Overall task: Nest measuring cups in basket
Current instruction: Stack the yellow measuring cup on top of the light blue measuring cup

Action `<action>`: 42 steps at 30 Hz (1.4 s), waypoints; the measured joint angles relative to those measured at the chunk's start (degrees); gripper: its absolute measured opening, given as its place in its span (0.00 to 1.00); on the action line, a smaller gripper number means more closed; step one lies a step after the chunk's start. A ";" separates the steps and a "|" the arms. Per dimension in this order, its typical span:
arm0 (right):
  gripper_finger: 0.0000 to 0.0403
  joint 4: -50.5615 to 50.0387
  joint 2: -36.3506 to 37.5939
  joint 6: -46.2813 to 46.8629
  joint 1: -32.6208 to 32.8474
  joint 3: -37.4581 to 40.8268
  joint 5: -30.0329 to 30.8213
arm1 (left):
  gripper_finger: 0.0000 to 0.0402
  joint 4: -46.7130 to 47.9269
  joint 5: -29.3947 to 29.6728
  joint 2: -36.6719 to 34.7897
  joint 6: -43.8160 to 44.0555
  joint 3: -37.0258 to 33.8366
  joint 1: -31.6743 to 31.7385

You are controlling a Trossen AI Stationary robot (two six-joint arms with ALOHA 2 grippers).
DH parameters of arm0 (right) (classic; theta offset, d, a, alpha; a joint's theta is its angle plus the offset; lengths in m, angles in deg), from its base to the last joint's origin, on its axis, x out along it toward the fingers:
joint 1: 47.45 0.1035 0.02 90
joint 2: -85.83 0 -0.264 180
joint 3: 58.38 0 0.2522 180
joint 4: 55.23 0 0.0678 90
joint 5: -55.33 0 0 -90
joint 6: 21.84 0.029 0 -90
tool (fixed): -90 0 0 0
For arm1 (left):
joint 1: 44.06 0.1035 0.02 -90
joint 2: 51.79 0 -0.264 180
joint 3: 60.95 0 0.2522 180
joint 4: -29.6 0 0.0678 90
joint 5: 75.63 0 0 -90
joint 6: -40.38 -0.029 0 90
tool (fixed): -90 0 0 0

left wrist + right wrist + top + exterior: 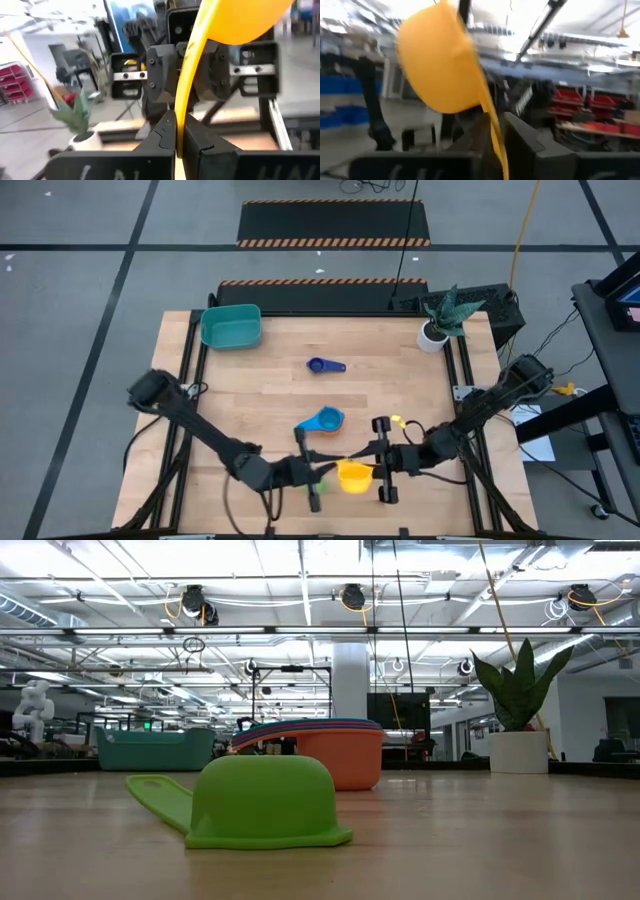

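The yellow cup hangs in the air near the table's near edge, between my two grippers. My left gripper is shut on its handle. My right gripper faces it from the right, barely open, one finger on either side of the handle without touching. The green cup lies mouth down on the table, below the left gripper. A nested stack with an orange cup outermost and a light blue one on top stands mid-table. The dark blue cup lies farther back. The teal basket sits at the far left corner. My left gripper pinches the yellow cup's flat handle between its two fingers, edge-on, coming level from the table's left. The cup is lifted clear. Its handle slants up out of the fingers and the bowl stands above them, toward the right gripper.
A white plant pot with a spiky plant stands at the far right corner. Bare wood lies between the basket and the dark blue cup, and along the left half of the table. The arms' black frames line both side edges.
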 joint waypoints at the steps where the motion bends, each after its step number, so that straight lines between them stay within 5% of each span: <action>1: 0.16 -3.27 1.27 0.36 0.14 -0.01 1.34 | 0.01 5.23 0.71 -2.13 1.64 0.00 -0.20; 9: 0.35 -45.95 10.58 17.10 0.11 -5.62 13.59 | 0.02 47.55 2.29 -16.51 25.09 0.02 -1.38; 16: 0.37 -56.74 8.81 22.96 1.36 -10.05 20.19 | 0.02 72.60 -0.18 -18.29 42.12 0.00 0.63; 23: 0.37 -67.06 2.92 20.58 0.70 -16.92 23.25 | 0.01 79.39 -13.36 -15.49 47.62 0.00 5.58; 42: 0.31 -78.35 2.10 26.25 -2.53 -18.43 15.67 | 0.01 80.86 -17.18 -13.56 47.43 -0.04 6.34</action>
